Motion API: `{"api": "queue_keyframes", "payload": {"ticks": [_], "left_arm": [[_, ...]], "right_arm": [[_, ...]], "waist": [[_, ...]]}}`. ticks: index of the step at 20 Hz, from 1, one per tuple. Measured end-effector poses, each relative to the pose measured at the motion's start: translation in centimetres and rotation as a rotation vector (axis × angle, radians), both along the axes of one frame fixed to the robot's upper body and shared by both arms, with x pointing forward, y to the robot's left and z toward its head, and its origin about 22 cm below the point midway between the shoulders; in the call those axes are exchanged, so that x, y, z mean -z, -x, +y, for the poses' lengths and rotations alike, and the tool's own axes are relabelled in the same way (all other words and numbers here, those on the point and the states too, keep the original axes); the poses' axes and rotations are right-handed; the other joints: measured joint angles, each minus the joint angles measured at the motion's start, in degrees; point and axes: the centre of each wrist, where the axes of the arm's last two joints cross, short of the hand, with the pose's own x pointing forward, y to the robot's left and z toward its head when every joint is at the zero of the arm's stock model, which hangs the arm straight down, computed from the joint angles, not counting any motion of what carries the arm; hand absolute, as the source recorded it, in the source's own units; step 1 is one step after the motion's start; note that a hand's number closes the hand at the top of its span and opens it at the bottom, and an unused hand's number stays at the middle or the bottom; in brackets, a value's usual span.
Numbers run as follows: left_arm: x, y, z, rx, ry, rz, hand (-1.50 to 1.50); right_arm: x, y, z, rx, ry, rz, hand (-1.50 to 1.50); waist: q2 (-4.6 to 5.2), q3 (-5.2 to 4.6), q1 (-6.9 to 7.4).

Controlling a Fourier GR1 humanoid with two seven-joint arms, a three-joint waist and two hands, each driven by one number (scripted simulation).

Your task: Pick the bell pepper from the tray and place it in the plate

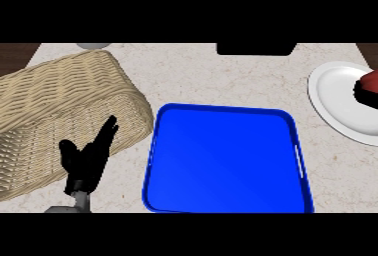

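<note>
The blue tray (pixel 226 159) lies in the middle of the counter with nothing in it. At the right edge is the white plate (pixel 336 102), partly cut off by the view. Above the plate's right part a piece of the red bell pepper (pixel 371 78) shows, with the black fingers of my right hand (pixel 364 95) curled round it. Most of that hand and the pepper lie outside the view. My left hand (pixel 87 159) rests open, fingers up, at the lower left beside the tray.
A large wicker basket (pixel 63 112) fills the left side, right behind my left hand. A black object (pixel 255 48) sits at the counter's far edge. A grey round thing (pixel 92 46) peeks in at the top left.
</note>
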Motion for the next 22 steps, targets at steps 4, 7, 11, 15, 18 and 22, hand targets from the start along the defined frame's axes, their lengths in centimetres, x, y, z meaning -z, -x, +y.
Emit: {"api": "queue_keyframes", "payload": {"ticks": [4, 7, 11, 15, 18, 22], "left_arm": [[0.0, 0.0, 0.2, 0.016, 0.005, -0.01, 0.0], [-0.3, -0.2, -0.1, 0.027, 0.005, -0.016, 0.0], [-0.5, -0.3, -0.6, 0.035, 0.0, -0.02, 0.0], [-0.5, -0.2, -0.7, 0.035, -0.007, -0.026, 0.0], [-0.6, -0.4, -0.7, 0.032, -0.006, -0.019, 0.0], [-0.6, -0.3, -0.4, 0.025, -0.003, -0.017, 0.0]], "right_arm": [[0.5, 0.0, -3.0, 0.021, -0.023, 0.034, 1.5], [1.3, 0.6, -5.0, 0.039, -0.049, 0.184, -1.5], [1.8, 0.8, -6.3, -0.008, -0.097, 0.328, -1.5], [2.3, 0.9, -6.6, -0.083, -0.147, 0.323, -1.5], [2.2, 0.5, -6.4, -0.14, -0.178, 0.243, -1.5], [1.9, 0.1, -6.4, -0.166, -0.236, 0.081, -1.5]], "waist": [[0.17, 0.01, 0.55], [0.65, -0.01, 1.36], [0.96, 0.06, 2.11], [1.06, 0.17, 2.33], [1.13, 0.22, 2.21], [1.02, 0.22, 1.86]]}}
